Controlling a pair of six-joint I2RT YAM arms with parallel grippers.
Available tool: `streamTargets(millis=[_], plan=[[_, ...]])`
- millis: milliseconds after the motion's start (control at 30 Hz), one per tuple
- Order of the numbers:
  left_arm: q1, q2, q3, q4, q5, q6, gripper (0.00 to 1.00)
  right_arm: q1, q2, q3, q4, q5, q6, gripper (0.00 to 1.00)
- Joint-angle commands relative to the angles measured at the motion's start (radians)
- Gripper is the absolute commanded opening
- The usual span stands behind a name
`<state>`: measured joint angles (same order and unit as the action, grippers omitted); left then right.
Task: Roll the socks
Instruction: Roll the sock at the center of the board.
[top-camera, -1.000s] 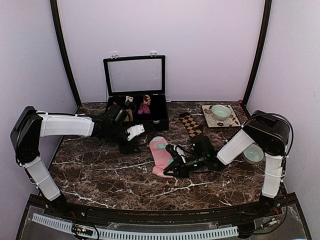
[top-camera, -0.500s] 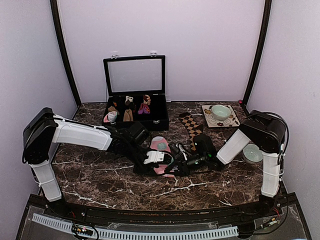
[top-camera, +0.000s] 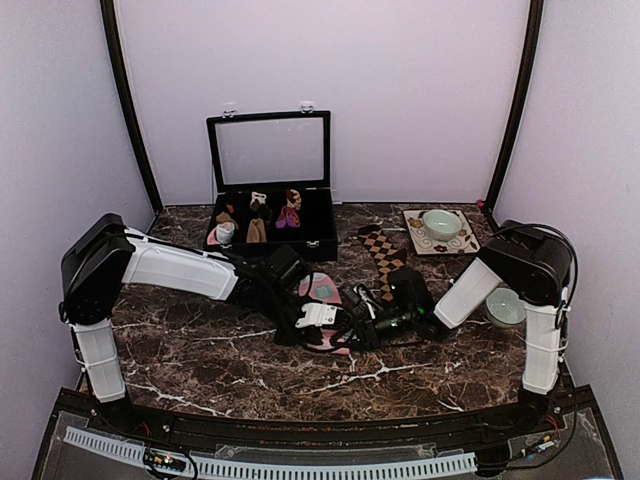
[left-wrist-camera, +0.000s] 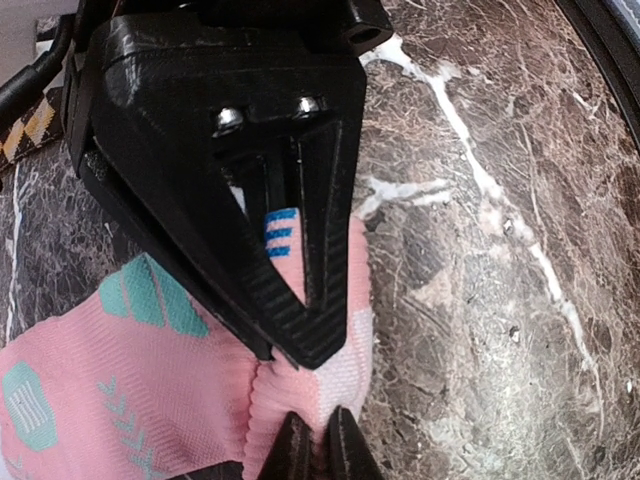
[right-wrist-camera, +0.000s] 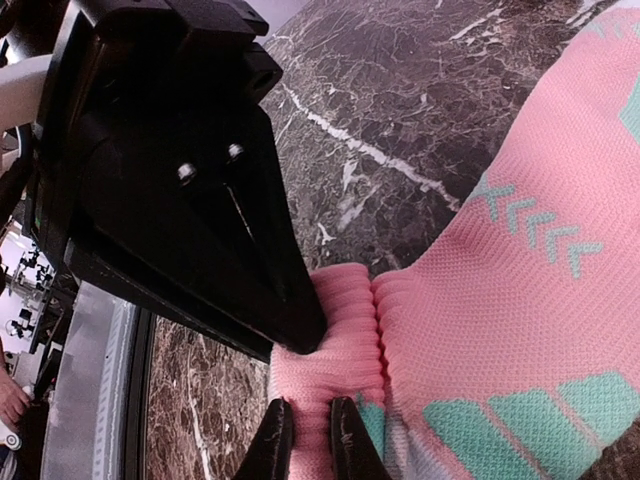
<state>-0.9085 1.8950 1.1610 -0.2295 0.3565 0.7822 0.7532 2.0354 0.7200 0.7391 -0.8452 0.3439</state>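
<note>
The pink sock with mint-green marks lies flat at the middle of the table. Both grippers meet at its near end. My left gripper is shut on the ribbed cuff, and in the left wrist view its tips pinch a fold of pink fabric. Facing it, my right gripper is shut on the same cuff; its tips squeeze the pink ribbing. The dark brown sock with tan diamond checks lies flat behind, to the right, untouched.
A black case with its lid raised stands at the back and holds several small sock bundles. A patterned tile with a green bowl sits back right. Another pale bowl sits beside the right arm.
My left arm swung from beside the black case over to the pink sock's near end, and its jaws closed on the cuff. The right gripper stayed shut on the sock.
</note>
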Motion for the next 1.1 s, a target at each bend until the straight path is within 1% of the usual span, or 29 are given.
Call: streamTargets(millis=[0,33,100,267,367,467,533,633,700,800,867,900,933,967,1000,1067], plan=[[-0.007,0.06,0.03,-0.048,-0.018,-0.006,0.1,-0.017,0.057,-0.068,-0.24,0.139,0.02,0.13],[-0.006,0.069,0.037,-0.062,-0.018,-0.009,0.1,-0.017,0.049,-0.069,-0.241,0.144,0.015,0.16],[-0.006,0.094,0.053,-0.097,-0.012,-0.013,0.13,-0.018,0.031,-0.062,-0.256,0.156,0.004,0.18],[-0.004,0.127,0.079,-0.188,0.026,0.007,0.21,-0.018,0.009,-0.045,-0.29,0.172,-0.013,0.18],[-0.006,0.135,0.081,-0.209,0.021,0.02,0.26,-0.018,0.015,-0.04,-0.293,0.163,-0.01,0.18],[-0.007,0.14,0.081,-0.205,0.01,0.019,0.27,-0.018,0.019,-0.041,-0.281,0.155,-0.001,0.17],[-0.006,0.148,0.083,-0.203,0.002,0.019,0.26,-0.018,0.014,-0.043,-0.28,0.158,0.0,0.17],[-0.002,0.172,0.094,-0.217,-0.012,0.012,0.18,-0.018,-0.013,-0.05,-0.282,0.173,-0.008,0.19],[0.008,0.188,0.105,-0.236,0.008,-0.001,0.14,-0.018,-0.04,-0.064,-0.276,0.185,-0.017,0.21],[0.034,0.21,0.133,-0.283,0.059,-0.022,0.11,-0.018,-0.094,-0.1,-0.245,0.208,-0.034,0.25],[0.054,0.23,0.163,-0.335,0.103,-0.034,0.1,-0.019,-0.137,-0.132,-0.22,0.232,-0.055,0.31],[0.066,0.243,0.184,-0.363,0.126,-0.042,0.1,-0.019,-0.157,-0.144,-0.214,0.244,-0.063,0.37],[0.077,0.256,0.206,-0.398,0.149,-0.047,0.1,-0.018,-0.179,-0.157,-0.211,0.257,-0.079,0.72],[0.087,0.273,0.228,-0.43,0.173,-0.054,0.1,-0.018,-0.206,-0.177,-0.206,0.272,-0.098,0.96],[0.095,0.288,0.246,-0.458,0.191,-0.063,0.1,-0.018,-0.225,-0.188,-0.204,0.294,-0.111,0.99],[0.107,0.318,0.276,-0.502,0.22,-0.075,0.1,-0.018,-0.267,-0.208,-0.209,0.334,-0.133,0.99]])
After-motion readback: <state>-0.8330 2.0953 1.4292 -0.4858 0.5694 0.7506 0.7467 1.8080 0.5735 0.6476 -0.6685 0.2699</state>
